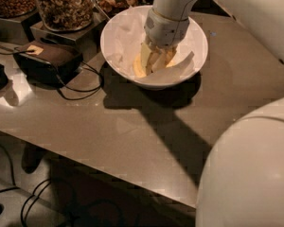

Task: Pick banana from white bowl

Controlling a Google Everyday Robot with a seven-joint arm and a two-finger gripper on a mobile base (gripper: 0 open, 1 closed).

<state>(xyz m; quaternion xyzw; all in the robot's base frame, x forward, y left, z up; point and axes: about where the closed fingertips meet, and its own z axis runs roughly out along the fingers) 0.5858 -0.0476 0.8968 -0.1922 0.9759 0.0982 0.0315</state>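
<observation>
The white bowl [114, 36] stands on the brown counter, lined with crumpled white paper. Yellow bananas [141, 65] lie in its middle, mostly hidden under my arm. My gripper [155, 60] reaches straight down into the bowl, and its pale fingers are down among the bananas. I cannot tell one banana from another here.
Glass jars of nuts [66, 4] stand on a raised stand behind the bowl to the left. A dark box [47, 58] with a looping black cable [87, 86] lies left of the bowl. The counter's front edge [85, 169] runs diagonally below. My white body [251, 169] fills the lower right.
</observation>
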